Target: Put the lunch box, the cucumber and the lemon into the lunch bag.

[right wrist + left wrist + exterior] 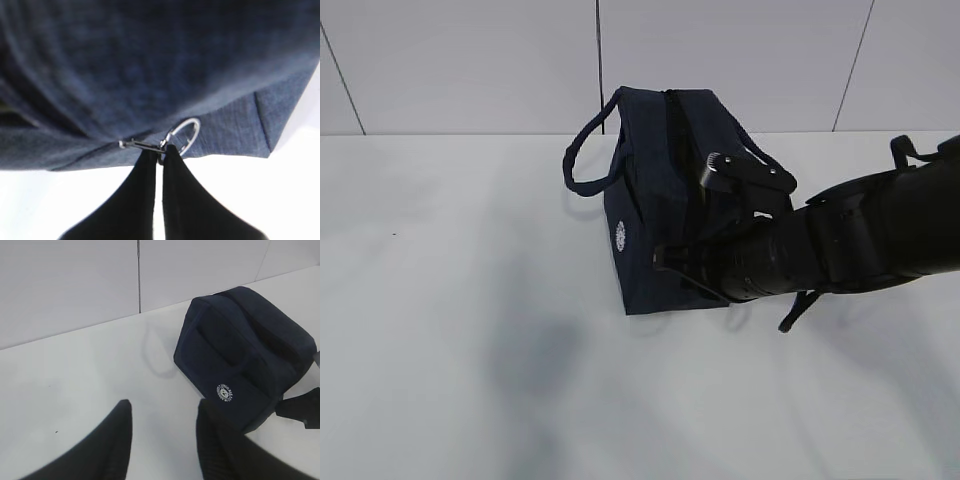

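One navy lunch bag (655,215) stands on the white tabletop (460,350), two loop handles up. The right end effector (160,156), fingers pinched together on the silver ring pull (182,134), is placed to work the zipper. The left end effector (162,435) hangs spread and empty nearby. No lunch box, cucumber or lemon is visible.

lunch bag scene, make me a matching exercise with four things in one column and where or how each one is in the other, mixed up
Things:
1. lunch bag
2. ring pull
3. left gripper
4. round white logo

States:
A. printed on the bag's end panel
B. jaws apart, hanging over bare table
C. pinched at the right gripper's tips
D. standing on the white table, near the wall

Pairs: 1-D, 2-C, 3-B, 4-A
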{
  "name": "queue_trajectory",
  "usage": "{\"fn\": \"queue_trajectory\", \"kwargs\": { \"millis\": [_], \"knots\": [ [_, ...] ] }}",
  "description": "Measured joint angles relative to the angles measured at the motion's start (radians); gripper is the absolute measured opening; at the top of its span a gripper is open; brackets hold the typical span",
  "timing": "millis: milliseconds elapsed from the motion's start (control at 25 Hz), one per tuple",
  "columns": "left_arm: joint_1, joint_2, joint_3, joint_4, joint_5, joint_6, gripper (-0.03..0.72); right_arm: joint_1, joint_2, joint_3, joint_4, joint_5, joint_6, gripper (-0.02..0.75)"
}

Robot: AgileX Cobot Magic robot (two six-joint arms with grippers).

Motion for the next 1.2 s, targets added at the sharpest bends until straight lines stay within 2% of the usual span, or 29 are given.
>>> {"fn": "queue_trajectory", "kwargs": {
  "millis": [720, 1200],
  "knots": [
    [0.000, 0.000, 0.000, 0.000, -0.006, 0.000, 0.308, 0.000, -0.119, 0.000, -0.002, -0.005, -0.040, 0.001],
    [0.000, 0.000, 0.000, -0.002, -0.008, 0.000, 0.308, 0.000, -0.162, 0.000, -0.010, 0.095, -0.043, 0.001]
  ]
}}
